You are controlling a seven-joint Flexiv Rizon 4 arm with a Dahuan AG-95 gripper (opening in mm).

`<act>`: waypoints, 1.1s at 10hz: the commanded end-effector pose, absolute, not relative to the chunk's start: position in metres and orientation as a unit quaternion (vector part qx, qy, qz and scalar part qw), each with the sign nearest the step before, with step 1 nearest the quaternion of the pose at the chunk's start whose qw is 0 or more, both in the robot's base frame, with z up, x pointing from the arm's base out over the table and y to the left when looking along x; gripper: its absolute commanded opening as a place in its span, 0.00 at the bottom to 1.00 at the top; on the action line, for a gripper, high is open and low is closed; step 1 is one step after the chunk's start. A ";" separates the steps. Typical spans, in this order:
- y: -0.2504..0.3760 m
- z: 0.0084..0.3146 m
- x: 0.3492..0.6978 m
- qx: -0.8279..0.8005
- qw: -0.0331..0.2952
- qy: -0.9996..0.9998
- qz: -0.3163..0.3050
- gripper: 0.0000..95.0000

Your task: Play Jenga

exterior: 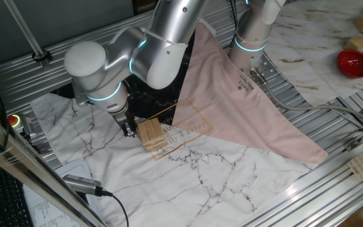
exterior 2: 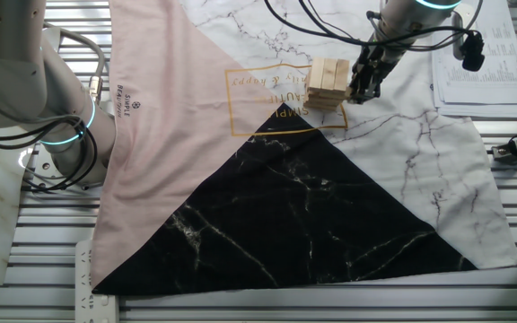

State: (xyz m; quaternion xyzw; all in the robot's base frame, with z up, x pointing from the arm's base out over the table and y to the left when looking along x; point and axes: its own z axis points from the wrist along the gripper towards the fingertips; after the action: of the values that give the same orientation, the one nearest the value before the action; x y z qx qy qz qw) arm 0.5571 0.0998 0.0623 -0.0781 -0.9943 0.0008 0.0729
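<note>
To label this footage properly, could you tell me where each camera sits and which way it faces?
One fixed view: high, beyond the white marble side, looking down; arm elbow, gripper beside the Jenga stack, red bowl far right.
The other fixed view: overhead from the opposite, black-marble side; gripper at top.
Both share the stack, gripper and patterned cloth.

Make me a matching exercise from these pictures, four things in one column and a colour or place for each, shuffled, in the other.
Things:
1. Jenga
2. gripper
3. bowl
4. cloth panel with small dark print

Matches:
A. red, at the far corner in one fixed view
B. pink
C. tan, on the gold printed square
D. right beside the block stack

Pairs: 1-C, 2-D, 3-A, 4-B
</note>
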 end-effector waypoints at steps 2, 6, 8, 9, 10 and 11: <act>0.100 0.062 0.556 -0.079 0.073 -0.994 0.001 0.00; 0.099 0.062 0.556 -0.080 0.073 -0.994 0.001 0.00; 0.098 0.062 0.555 -0.079 0.073 -0.994 0.001 0.00; 0.097 0.062 0.555 -0.079 0.073 -0.994 0.001 0.00; 0.097 0.062 0.555 -0.078 0.073 -0.994 0.001 0.00; 0.096 0.062 0.555 -0.078 0.073 -0.994 0.001 0.00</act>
State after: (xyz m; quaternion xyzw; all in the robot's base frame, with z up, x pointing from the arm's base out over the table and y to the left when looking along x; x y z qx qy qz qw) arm 0.5545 0.0964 0.0622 -0.0775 -0.9943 0.0007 0.0729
